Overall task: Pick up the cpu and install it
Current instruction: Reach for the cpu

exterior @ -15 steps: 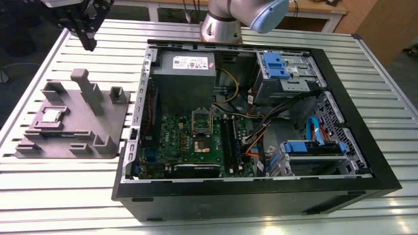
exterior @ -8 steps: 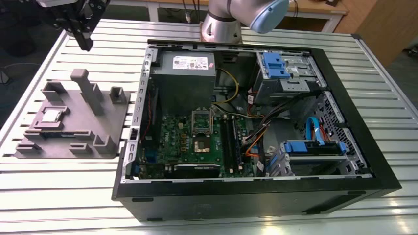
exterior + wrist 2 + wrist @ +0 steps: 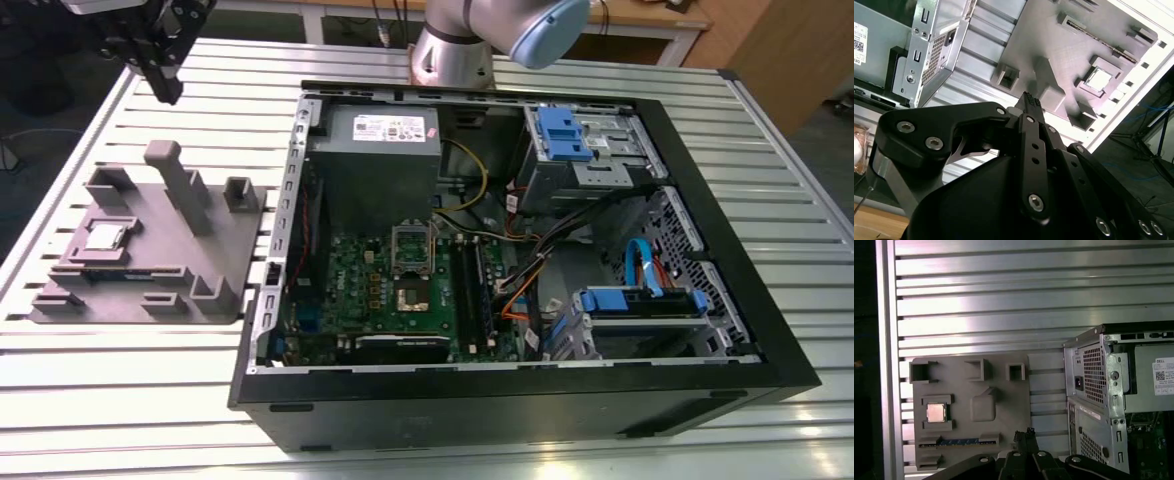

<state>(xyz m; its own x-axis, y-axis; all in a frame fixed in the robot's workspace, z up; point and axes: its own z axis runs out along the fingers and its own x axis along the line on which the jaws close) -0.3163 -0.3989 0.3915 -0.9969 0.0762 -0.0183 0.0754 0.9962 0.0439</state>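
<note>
Closed together, the jaws of the gripper hold nothing; in both wrist views the two black fingertips meet in one narrow tip with no gap and no object between them. This gripper hangs in the air over the far corner of the table on the exterior view's left, and it touches nothing. Below it, near the same left edge of the table, lies the grey fixture block, a flat plate with several raised walls and one tall post. The cpu sits flat in a square recess of this block, on the side of the block towards the table's left edge, with its silver top facing up; in the first wrist view its metal top is bright and has a pale border. The cpu and the gripper are well apart. Just beside the block, towards the middle of the table, lies the open black computer case on its side. Inside it the green motherboard carries the dark square socket, and this one has no chip in it. A grey power supply fills the case's far corner nearest the block. Behind the case, at the far edge of the table, stands the arm's base.
</note>
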